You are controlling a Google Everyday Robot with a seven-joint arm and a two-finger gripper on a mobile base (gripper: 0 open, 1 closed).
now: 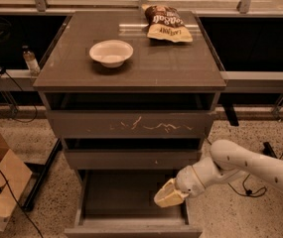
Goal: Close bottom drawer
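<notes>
End effector (closed) hangs over bottom drawer, so I'd push its front squarely.

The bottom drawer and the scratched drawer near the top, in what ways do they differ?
The bottom drawer is pulled far out, dark base showing; the scratched drawer shows only its front. The bottom drawer's front is a low plain strip; the scratched drawer's is taller, with pale marks. The gripper hangs over the bottom drawer's right side. Both are grey-brown and handleless.
</notes>
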